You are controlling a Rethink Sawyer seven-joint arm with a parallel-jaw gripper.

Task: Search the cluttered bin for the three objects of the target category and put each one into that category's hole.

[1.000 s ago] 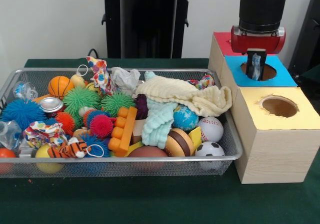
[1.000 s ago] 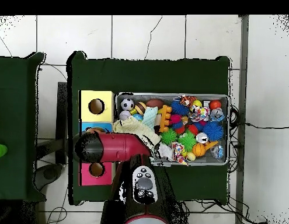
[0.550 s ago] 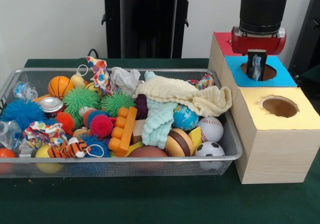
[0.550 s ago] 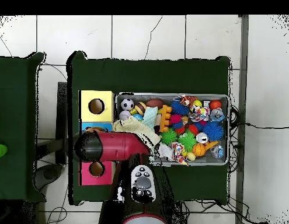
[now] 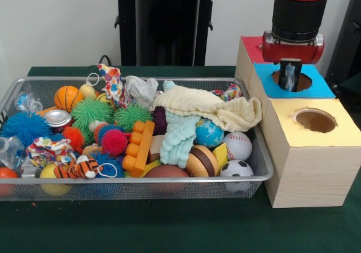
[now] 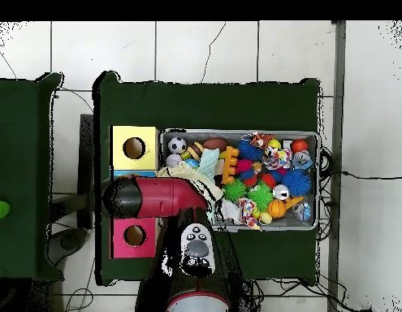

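Green cloth covers the desk (image 5: 169,230), and on it you have a wire bin (image 5: 265,171) at the left and a row of three wooden boxes at the right: a yellow-topped box (image 5: 333,130) nearest, a blue-topped box (image 5: 320,85) behind it, and a red-topped box (image 5: 249,45) farthest back.

Your claw (image 5: 290,75) hangs straight over the hole in the blue-topped box, its tips at about the level of the opening. Something pale and shiny, perhaps crinkled plastic, shows between the dark fingers (image 5: 282,72), so the claw looks closed on a small item; what it is you cannot tell from here. From above, the red arm (image 6: 155,199) hides most of the blue-topped box, so that view adds nothing on the grip.

Judging by this, you are at the drop for one object, not yet let go. Nothing shows how many items already lie inside the boxes, so the count is unknown. The bin remains heaped: spiky balls (image 5: 90,112), a baseball (image 5: 238,146), a small soccer ball (image 5: 237,168), towels (image 5: 203,103), an orange block (image 5: 140,147), a metal can (image 5: 58,118). Expect more searching there afterwards.
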